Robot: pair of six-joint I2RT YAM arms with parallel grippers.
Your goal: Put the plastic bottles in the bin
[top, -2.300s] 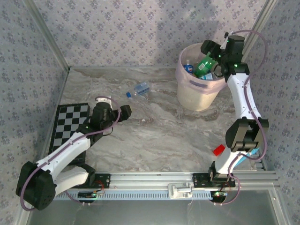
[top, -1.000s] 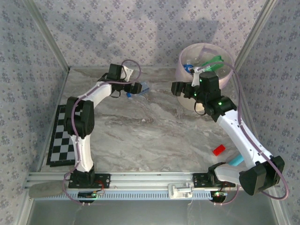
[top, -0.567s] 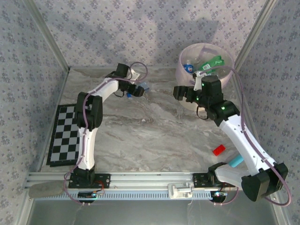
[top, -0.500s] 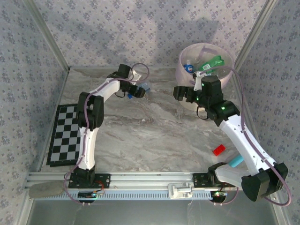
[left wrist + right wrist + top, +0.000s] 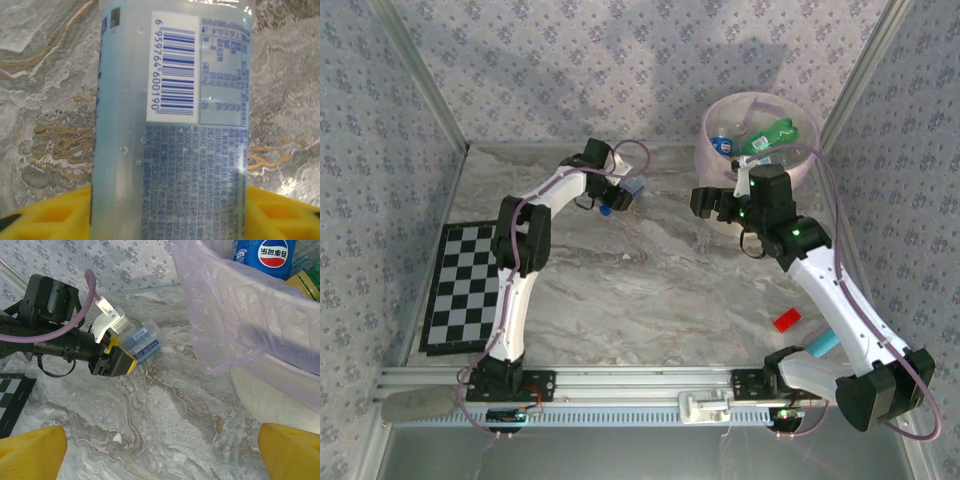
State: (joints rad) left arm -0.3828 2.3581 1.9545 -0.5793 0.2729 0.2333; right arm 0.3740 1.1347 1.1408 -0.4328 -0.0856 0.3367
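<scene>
A clear plastic bottle (image 5: 631, 188) with a blue cap and blue label lies at the back of the marble table, left of the bin. My left gripper (image 5: 619, 193) is shut on its body; the yellow fingers (image 5: 45, 217) press both sides of the bottle (image 5: 170, 125). The right wrist view shows that bottle (image 5: 141, 341) sticking out of the left gripper (image 5: 119, 359). The pale pink bin (image 5: 798, 167) holds a green bottle (image 5: 776, 133) and a blue-labelled bottle (image 5: 723, 143). My right gripper (image 5: 713, 203) hangs open and empty beside the bin's wall (image 5: 235, 315), fingertips (image 5: 30, 450) wide apart.
A small red block (image 5: 786, 320) and a teal object (image 5: 823, 345) lie at the right front near the right arm's base. A checkerboard mat (image 5: 460, 285) lies at the left. Patterned walls close the back and both sides.
The left gripper reached right to the bottle and closed on it, and the cap shifted right and nearer. The right arm drew back from over the bin, leaving a green bottle inside.
</scene>
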